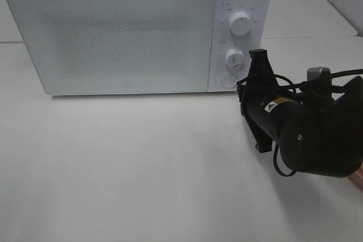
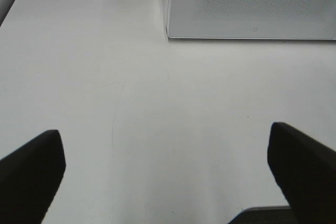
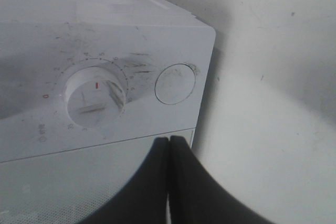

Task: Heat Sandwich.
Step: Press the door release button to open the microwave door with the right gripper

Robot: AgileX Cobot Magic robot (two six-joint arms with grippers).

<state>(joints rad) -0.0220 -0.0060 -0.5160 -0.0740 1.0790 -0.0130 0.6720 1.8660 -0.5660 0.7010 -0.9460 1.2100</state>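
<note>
- Sandwich: not visible to me in any view; I cannot tell where it sits.
- Microwave (image 1: 113, 38): boxy white shell, speckled frosted door shut, standing on the smooth white surface (image 1: 142, 168).
- Right claw (image 3: 169, 140): matte black, closed on nothing, near the round dial (image 3: 94, 95) and the flat circular button (image 3: 175, 84).
- Left claw (image 2: 164, 129): spread wide, empty.
</note>
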